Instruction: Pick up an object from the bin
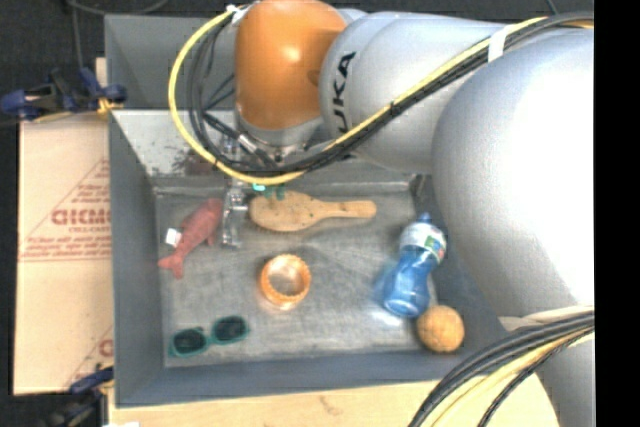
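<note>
Red fish-shaped toy [197,233] lies flat and slanted; pale wooden brush [305,212] lies flat near it.

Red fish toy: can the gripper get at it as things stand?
Probably yes: the red fish toy lies alone on the bin floor, just beside the gripper, nothing covering it.

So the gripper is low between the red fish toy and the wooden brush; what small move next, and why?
Probably shift the gripper a little toward the view's left, over the red fish toy. It hangs in the gap between that toy and the wooden brush, centred on neither, and the toy's upper end looks nearest.
</note>
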{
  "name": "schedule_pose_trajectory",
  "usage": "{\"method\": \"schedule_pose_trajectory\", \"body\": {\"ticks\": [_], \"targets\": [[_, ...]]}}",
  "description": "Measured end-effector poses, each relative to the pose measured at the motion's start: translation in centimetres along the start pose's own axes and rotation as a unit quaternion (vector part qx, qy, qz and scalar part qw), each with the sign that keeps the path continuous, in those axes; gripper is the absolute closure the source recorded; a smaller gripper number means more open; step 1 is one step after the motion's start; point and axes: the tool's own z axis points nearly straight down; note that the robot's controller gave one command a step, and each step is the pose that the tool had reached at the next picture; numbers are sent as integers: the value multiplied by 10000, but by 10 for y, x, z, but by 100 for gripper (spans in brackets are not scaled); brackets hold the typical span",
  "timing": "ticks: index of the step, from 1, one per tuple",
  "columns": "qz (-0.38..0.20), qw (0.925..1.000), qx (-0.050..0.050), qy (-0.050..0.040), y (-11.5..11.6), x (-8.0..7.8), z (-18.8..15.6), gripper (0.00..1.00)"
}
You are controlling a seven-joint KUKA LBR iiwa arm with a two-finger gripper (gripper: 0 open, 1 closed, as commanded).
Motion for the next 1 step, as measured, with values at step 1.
{"method": "schedule_pose_trajectory", "body": {"ticks": [1], "targets": [[13,10000,-7,-40,0,-2,-5,0]]}}
